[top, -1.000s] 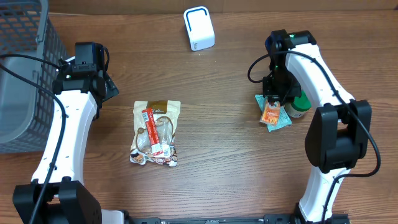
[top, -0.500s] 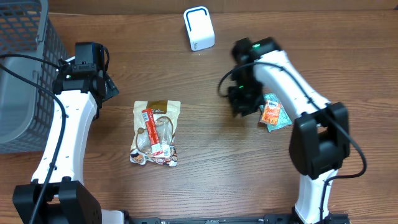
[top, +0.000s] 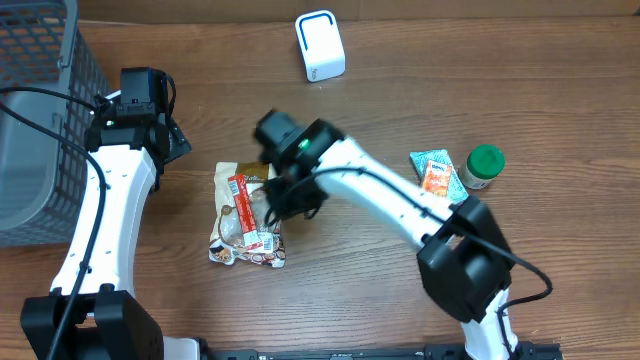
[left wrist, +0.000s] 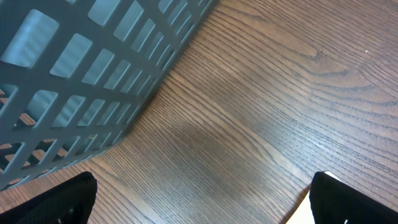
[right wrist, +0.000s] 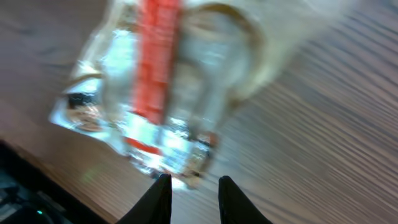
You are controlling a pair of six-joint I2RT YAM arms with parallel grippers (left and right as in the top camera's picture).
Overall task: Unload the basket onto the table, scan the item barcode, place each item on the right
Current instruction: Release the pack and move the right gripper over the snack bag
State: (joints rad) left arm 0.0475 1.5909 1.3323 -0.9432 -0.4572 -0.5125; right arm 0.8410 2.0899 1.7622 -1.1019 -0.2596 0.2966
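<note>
Snack pouch [top: 250, 215] lies flat near the middle of the wooden table [top: 360, 110], and the right gripper [right wrist: 194, 202] hangs just above its right-hand edge. The two dark fingers are parted by a narrow gap with nothing between them, which looks like a setting suited to pinching a thin film edge, not a bulky body. The wrist view is blurred, but it shows crinkled, glossy clear plastic with a red label strip down the middle and a busier printed band at one end. Seen from above, the pouch is a flat rectangle with a brown top.

The right arm stretches well across the table to reach it. Behind it, a small orange-and-teal sachet [top: 437, 178] and a green-capped jar [top: 482, 166] sit together on the right.

The white, blue-rimmed scanner [top: 320, 45] stands upright at the far edge, well away from the pouch.

The left gripper [left wrist: 202, 199] is spread wide and empty, parked high over bare wood beside the grey mesh basket [top: 40, 120], out of the way.
</note>
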